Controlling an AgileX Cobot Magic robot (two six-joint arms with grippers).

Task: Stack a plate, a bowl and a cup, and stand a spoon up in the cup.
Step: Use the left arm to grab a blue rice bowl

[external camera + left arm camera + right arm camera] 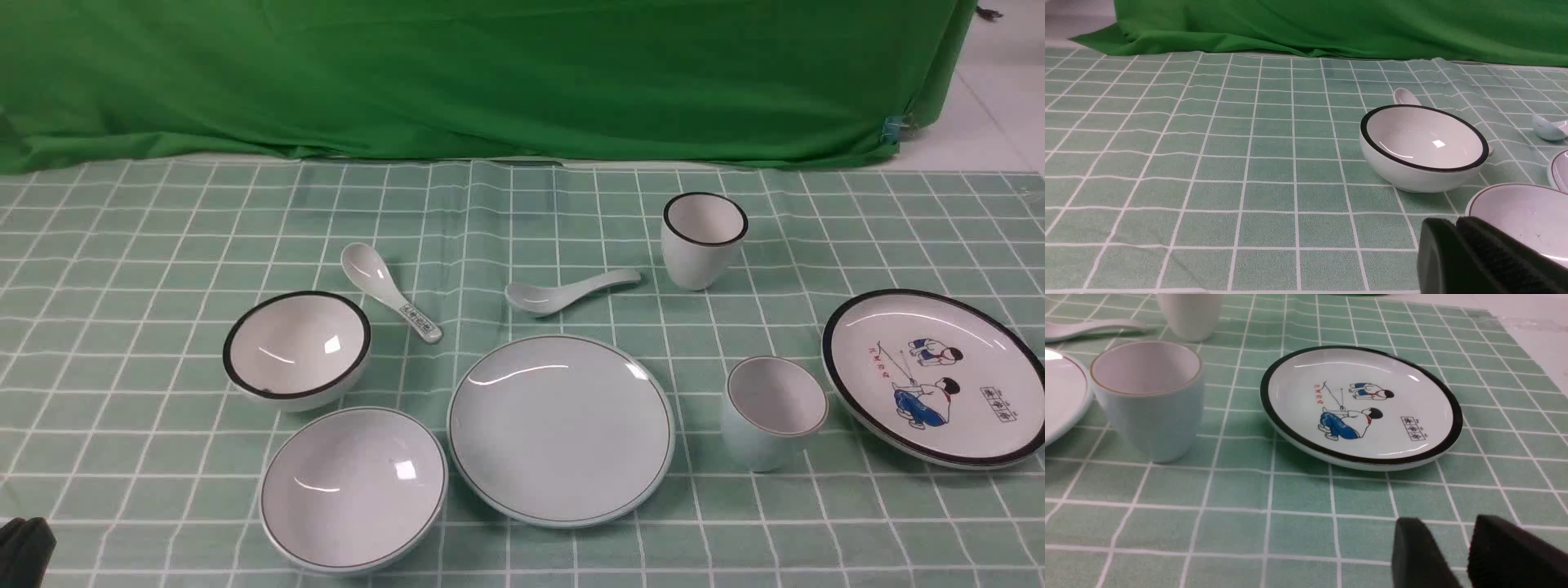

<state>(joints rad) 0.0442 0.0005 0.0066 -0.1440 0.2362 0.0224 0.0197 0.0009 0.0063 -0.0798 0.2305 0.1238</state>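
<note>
On the checked surface [122, 327], front-ctr, lies the plate [561, 430], w/ the bowl [353, 488] just beside at its 8 o'clock, cup [771, 412] at 3, spoon [567, 292] at 12, nothing stacked; L fingers [1494, 253] pressed together, R fingers [1502, 547] spread, both empty.

Left gripper [1455, 232] pads pressed together — right gripper [1447, 539] jaws stand apart, perhaps halfway; both hang low.

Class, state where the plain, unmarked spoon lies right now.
In the front view the plain spoon lies mid-table, just behind the pale blue-green plate, its handle pointing right toward the black-rimmed cup.
</note>
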